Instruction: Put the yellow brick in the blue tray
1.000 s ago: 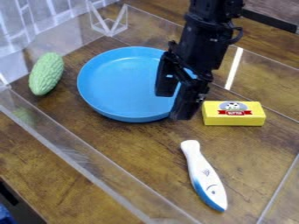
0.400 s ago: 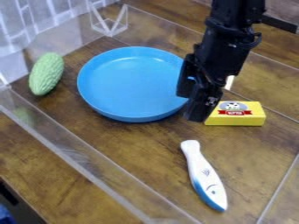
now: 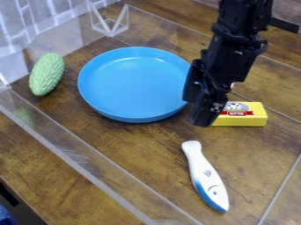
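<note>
**Ann:** Yellow brick (image 3: 238, 112) sits right of centre on the dark wooden table (image 3: 106, 167), red-and-white label up, flat on the wood, just beside the right rim of the blue tray (image 3: 132, 83).

**Bo:** And the black gripper (image 3: 203, 109)?

**Ann:** Pointing steeply down, right over the brick's left end, hiding part of it. Jaws stand wide, nothing between them, nothing held.

**Bo:** Touching the brick?

**Ann:** Can't tell from this angle; the fingers overlap it in the picture.

**Bo:** What else is out there?

**Ann:** Green bumpy vegetable (image 3: 47, 73) at the left edge, well apart from the tray. White-and-blue toy fish (image 3: 205, 176) lying lower right, below the brick.
</note>
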`<move>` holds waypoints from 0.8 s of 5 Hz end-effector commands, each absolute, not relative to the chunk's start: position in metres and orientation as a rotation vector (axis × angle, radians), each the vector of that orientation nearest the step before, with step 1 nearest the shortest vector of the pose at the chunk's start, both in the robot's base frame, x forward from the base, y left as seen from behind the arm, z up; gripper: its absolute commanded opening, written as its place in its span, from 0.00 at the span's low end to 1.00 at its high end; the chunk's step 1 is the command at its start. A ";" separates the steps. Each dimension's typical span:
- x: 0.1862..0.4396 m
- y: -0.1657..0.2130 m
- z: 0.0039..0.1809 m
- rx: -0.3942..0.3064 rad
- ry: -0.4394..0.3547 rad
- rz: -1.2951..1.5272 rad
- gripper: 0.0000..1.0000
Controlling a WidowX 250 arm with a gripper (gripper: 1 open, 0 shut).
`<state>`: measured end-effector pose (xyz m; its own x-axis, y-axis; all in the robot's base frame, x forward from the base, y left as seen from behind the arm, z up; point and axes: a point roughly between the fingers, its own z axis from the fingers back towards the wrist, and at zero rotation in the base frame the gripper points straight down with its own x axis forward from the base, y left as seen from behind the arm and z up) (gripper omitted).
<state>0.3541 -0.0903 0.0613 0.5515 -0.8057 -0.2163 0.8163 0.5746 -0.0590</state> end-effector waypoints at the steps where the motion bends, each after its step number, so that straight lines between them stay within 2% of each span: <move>1: 0.362 -0.101 0.079 0.070 0.155 -0.979 1.00; 4: 0.368 -0.108 0.072 0.075 0.156 -0.974 1.00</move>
